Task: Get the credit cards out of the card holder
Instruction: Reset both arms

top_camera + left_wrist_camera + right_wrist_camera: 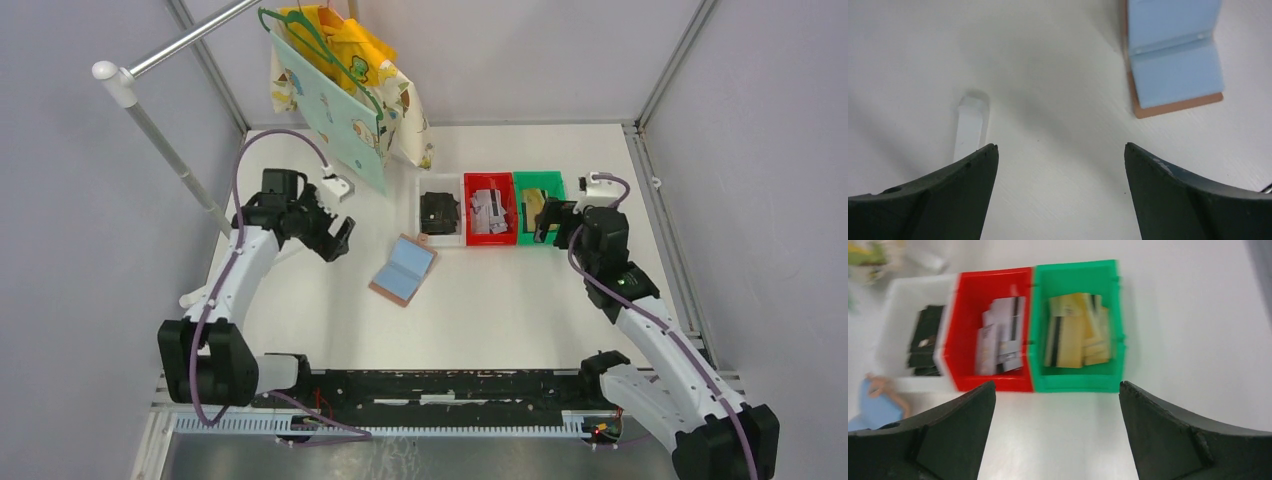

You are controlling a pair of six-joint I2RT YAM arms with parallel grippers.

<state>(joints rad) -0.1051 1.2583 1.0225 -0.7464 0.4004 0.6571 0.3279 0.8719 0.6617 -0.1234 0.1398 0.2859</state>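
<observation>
Left gripper point(1060, 145) hangs over bare table point(1048, 75), jaws spread wide and holding nothing. That reads as a let-go posture: the hand is free because nothing needs pinning. Just ahead of it and to its right lies the holder point(1173, 60), spread flat with the blue pockets up and the pink outside showing only as a rim along one edge. Lying open like that, it lets each pocket be checked from above. No card edge shows in the pockets from here or from overhead, so I judge it emptied, though a card tucked deep would not show. Ahead and to the left of the same gripper a white bar point(970, 127) lies on the table, apart from both fingers; it looks like a foot of the rack.

Right gripper point(1056, 383) is likewise wide open and empty, poised just short of the green bin point(1078, 382), a spot that fits dropping a card there. Beyond its fingertips the gold cards point(1073, 330) lie loose in that bin. To the left are grey cards point(1000, 335) in the red bin point(1013, 382), and further left black cards point(925, 340) in the clear bin point(895, 315). One colour per bin suggests sorting as they come out. The holder sits low at this gripper's far left, near the clear bin's corner.

Farthest back, the rack point(170, 45) carries hung cloths point(345, 105), which are no part of the job.
</observation>
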